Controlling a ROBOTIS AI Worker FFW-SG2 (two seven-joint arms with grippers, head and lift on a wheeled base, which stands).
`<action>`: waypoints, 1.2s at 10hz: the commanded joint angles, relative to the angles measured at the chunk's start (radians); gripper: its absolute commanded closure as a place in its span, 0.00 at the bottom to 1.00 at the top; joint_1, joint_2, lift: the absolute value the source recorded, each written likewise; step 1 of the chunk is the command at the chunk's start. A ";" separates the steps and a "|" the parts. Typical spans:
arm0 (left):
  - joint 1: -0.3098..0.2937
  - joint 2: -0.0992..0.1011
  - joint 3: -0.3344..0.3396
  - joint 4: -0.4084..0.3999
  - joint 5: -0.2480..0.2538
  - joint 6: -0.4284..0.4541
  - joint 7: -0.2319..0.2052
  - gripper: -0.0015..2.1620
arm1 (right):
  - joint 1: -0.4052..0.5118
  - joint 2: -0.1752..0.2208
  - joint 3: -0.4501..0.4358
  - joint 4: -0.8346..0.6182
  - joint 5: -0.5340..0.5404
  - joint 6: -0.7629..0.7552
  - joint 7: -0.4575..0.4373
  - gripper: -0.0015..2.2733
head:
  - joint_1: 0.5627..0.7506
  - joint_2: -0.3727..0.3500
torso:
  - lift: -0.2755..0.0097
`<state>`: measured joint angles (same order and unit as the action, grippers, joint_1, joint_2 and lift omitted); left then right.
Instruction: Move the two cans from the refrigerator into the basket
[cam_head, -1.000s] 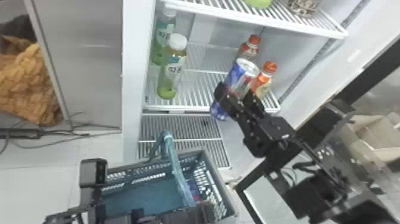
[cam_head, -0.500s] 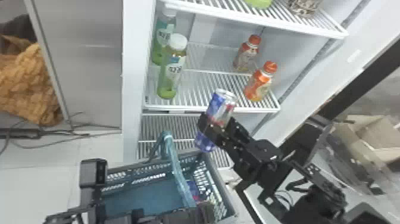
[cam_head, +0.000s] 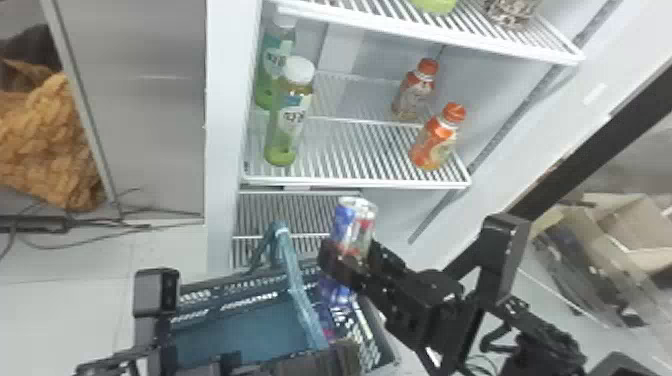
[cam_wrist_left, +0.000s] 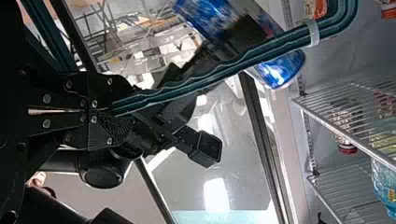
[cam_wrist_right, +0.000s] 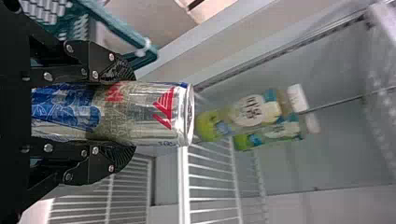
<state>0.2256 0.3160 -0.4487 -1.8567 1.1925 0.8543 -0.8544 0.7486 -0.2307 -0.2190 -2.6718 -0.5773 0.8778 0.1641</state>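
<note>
My right gripper (cam_head: 350, 262) is shut around a tall blue and silver can (cam_head: 356, 220), tilted over the right part of the basket (cam_head: 390, 345). In the right wrist view, the can (cam_wrist_right: 154, 109) lies between both fingers of the right gripper (cam_wrist_right: 126, 113). A second blue can (cam_head: 326, 320) is inside the basket, partly hidden behind the raised teal handle (cam_head: 300, 290). At the bottom edge, my left gripper (cam_head: 325, 357) holds that handle. The left wrist view has the left gripper (cam_wrist_left: 114, 111) closed on the handle (cam_wrist_left: 243, 60), with the held can (cam_wrist_left: 280, 70) beyond it.
The open refrigerator's shelf (cam_head: 350, 182) is behind the basket, above the held can. Two green bottles (cam_head: 290, 115) stand at its left and two orange-capped bottles (cam_head: 435, 137) at its right. A dark door frame (cam_head: 580, 155) slants along the right.
My right gripper has come down and left with its can, from in front of the orange-capped bottles to over the basket. The left arm and the basket have kept still.
</note>
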 joint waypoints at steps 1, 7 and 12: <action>0.000 0.000 0.000 0.000 0.000 0.000 -0.002 0.54 | 0.002 0.001 -0.014 -0.029 0.007 0.106 -0.008 0.41 | 0.70 0.03 | 0.00; 0.000 -0.002 0.000 0.000 -0.002 0.002 -0.002 0.54 | -0.039 0.001 -0.028 -0.017 -0.001 0.317 -0.009 0.41 | 0.70 0.03 | 0.00; 0.000 -0.002 0.000 0.000 -0.004 0.005 -0.002 0.54 | -0.052 0.002 -0.032 -0.005 -0.001 0.325 0.005 0.25 | 0.70 0.03 | 0.00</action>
<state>0.2257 0.3144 -0.4481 -1.8567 1.1886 0.8580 -0.8553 0.6970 -0.2284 -0.2501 -2.6762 -0.5789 1.2064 0.1691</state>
